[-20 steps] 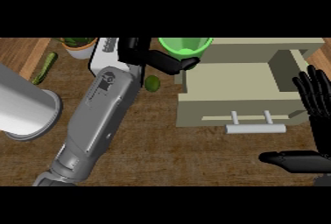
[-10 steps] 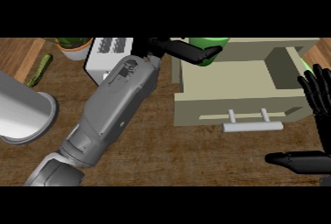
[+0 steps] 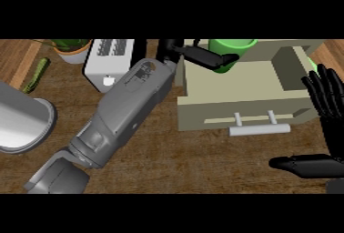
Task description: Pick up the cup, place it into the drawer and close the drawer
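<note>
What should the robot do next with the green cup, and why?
Probably lower the green cup a little into the open drawer and let go. The left hand holds it over the drawer's back part. The right hand rests open at the right edge.

1. Left hand (image 3: 201,55) is over the open drawer's (image 3: 232,88) back left corner, curled round the cup (image 3: 232,49).
2. Toaster (image 3: 111,57) sits just left of that hand; plant pot (image 3: 70,49) further left.
3. Big pot (image 3: 20,118) is well left, nearer the robot.
4. Drawer handle (image 3: 259,129) lies left of the open right hand (image 3: 326,113).
</note>
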`<state>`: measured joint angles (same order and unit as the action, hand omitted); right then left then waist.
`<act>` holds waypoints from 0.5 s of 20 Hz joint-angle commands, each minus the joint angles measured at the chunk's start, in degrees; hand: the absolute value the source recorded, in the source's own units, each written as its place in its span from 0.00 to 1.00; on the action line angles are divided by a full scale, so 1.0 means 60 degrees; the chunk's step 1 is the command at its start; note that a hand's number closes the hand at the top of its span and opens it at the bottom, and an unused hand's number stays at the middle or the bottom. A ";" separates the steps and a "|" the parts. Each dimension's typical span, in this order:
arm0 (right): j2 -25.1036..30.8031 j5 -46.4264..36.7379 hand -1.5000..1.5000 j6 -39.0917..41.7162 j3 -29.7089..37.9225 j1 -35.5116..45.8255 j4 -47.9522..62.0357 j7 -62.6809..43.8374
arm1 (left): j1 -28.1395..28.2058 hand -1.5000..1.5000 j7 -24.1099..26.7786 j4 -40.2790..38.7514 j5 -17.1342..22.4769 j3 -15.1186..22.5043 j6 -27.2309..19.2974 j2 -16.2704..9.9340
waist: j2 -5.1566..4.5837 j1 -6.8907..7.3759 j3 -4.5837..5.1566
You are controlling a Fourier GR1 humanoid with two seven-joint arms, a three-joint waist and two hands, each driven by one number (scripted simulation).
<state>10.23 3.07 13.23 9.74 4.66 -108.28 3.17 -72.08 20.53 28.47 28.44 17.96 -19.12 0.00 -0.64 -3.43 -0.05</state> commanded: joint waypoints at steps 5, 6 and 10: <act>0.0229 0.0150 0.00 0.0135 0.0193 0.0499 0.0370 -0.0021 | -0.0003 1.00 -0.0450 -0.0501 0.0434 0.1989 -0.0680 0.0000 | -0.0028 -0.0137 -0.0005; -0.0085 0.0055 0.00 0.0020 -0.0120 0.0254 0.0009 -0.0022 | -0.0188 0.00 -0.0656 -0.0620 0.0582 0.2092 -0.0712 0.0000 | -0.0050 -0.0283 -0.0006; 0.0044 -0.0003 0.00 0.0006 -0.0035 0.0607 0.0401 -0.0078 | -0.0296 0.00 -0.1075 -0.0768 0.0572 0.2759 -0.0811 0.0000 | -0.0075 -0.0315 -0.0007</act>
<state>10.33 3.18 13.40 9.58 7.16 -106.45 3.16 -73.43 16.67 23.89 31.09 30.10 -22.18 -0.01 -1.01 -4.75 -0.08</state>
